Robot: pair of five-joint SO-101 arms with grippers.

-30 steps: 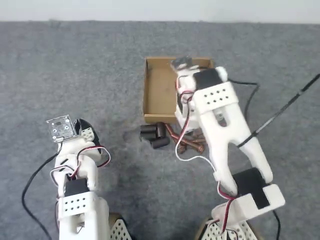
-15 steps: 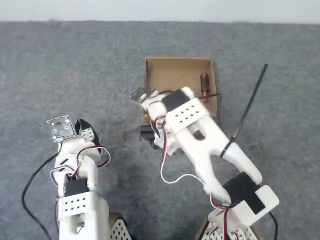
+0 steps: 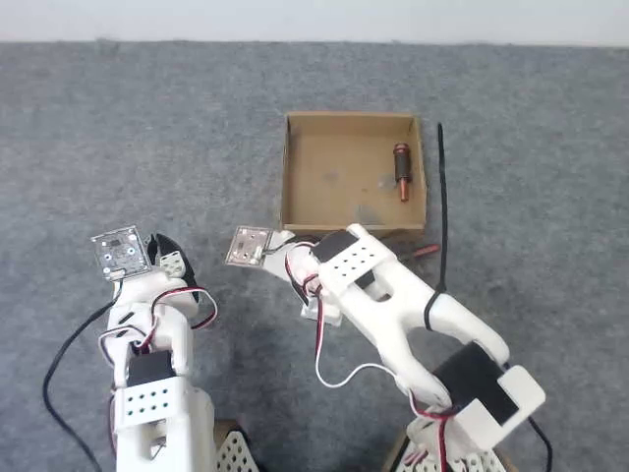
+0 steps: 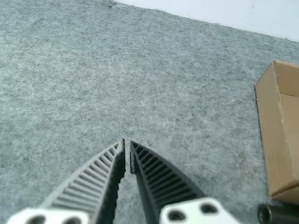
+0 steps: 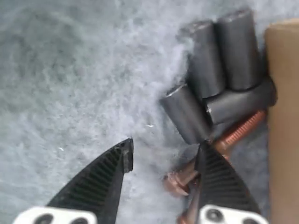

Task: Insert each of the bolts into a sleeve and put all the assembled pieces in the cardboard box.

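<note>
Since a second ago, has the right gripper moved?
Yes. The right gripper came back from over the cardboard box, across its near wall, and now hangs open over the sleeves just outside it.

4 sleeves point(image 5: 184, 114), 1 cardboard box point(image 3: 334, 182), 1 assembled piece point(image 3: 402, 169)

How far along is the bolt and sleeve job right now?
Done: one assembled piece lies in the cardboard box. Remaining: four sleeves and at least two bolts lie loose beside the box. In hand: nothing; the right gripper is open over them, and the left gripper is shut, off to the side.
</note>
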